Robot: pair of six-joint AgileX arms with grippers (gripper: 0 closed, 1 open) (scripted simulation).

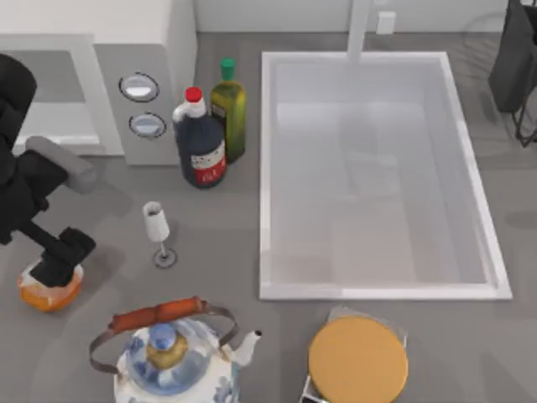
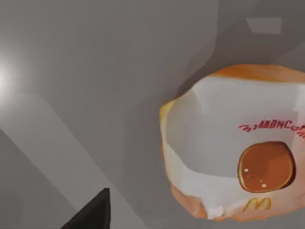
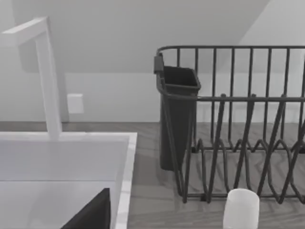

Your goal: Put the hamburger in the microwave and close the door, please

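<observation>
One AgileX left gripper (image 1: 55, 267) is hovering over the hamburger (image 1: 49, 287) at the surface's front-left, finger spread impossible to tell, the soft, light, crushable wrapped bun likely needing a gentle grip across its sides, right arm out of the top view, facing the dish rack.

My left pincer (image 1: 57, 267) sits directly over the hamburger (image 1: 49, 288) at the surface's (image 1: 210, 235) left edge. Behind it stands the microwave (image 1: 126, 80). To its right, near, stands a wine glass (image 1: 158, 232); farther right and behind it, two bottles (image 1: 210, 130) stand touching, just beside the microwave. A kettle (image 1: 172, 357) sits in front and right of the pincer, and a round disc (image 1: 358, 361) lies farther right still. The sink (image 1: 377, 290) fills the middle right. My right arm (image 1: 516, 59) is out of the top view, facing a dish rack (image 3: 238, 143) beside the sink.
</observation>
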